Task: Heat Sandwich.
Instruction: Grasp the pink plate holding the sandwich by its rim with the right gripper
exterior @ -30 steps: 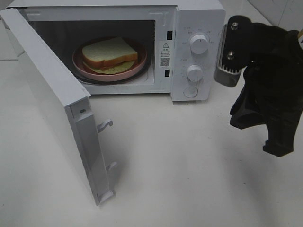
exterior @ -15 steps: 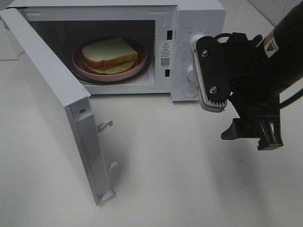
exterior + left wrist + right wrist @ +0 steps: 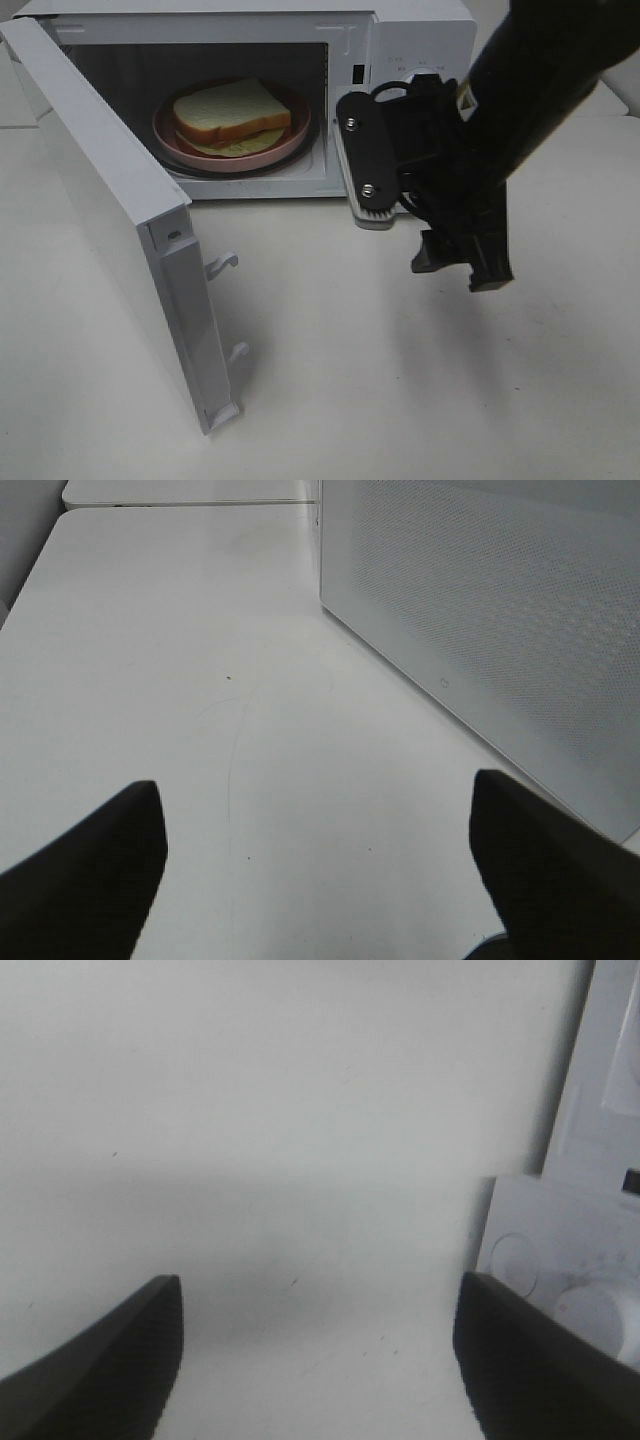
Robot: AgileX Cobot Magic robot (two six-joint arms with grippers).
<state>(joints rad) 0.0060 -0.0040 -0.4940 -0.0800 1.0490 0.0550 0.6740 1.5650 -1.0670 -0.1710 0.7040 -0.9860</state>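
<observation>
Right arm swung left across microwave front; right gripper hung over worktop, spread wide, empty, probably bound for open door. Sandwich sat on pink plate inside microwave. Left gripper, likewise spread and empty, waited over worktop.

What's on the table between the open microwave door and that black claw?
Nothing; the high view shows bare table between door and right gripper.
</observation>
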